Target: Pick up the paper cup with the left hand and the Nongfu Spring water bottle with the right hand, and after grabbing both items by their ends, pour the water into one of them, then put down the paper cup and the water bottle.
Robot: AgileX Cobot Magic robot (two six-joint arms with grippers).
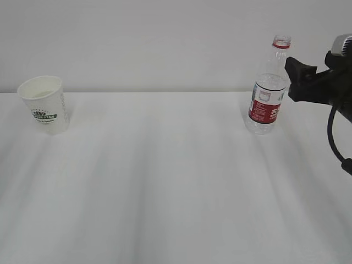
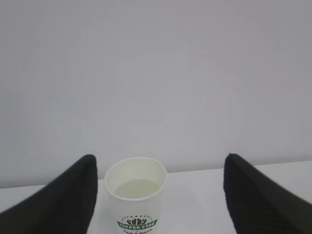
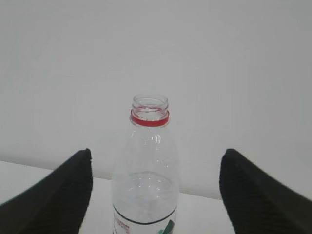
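Both my grippers are wide open; cup [image 2: 136, 192] and bottle [image 3: 146, 180] stand free, so I'd back straight off without clipping them.

The right end effector [image 1: 294, 77] reaches in from the right edge of the scene, held level above the desk, fingers pointing left. In its wrist view the 2 black fingers [image 3: 53, 195] stand wide apart, gripping nothing. The left end effector [image 2: 158, 195] likewise has both fingers [image 2: 58, 200] spread wide, empty.
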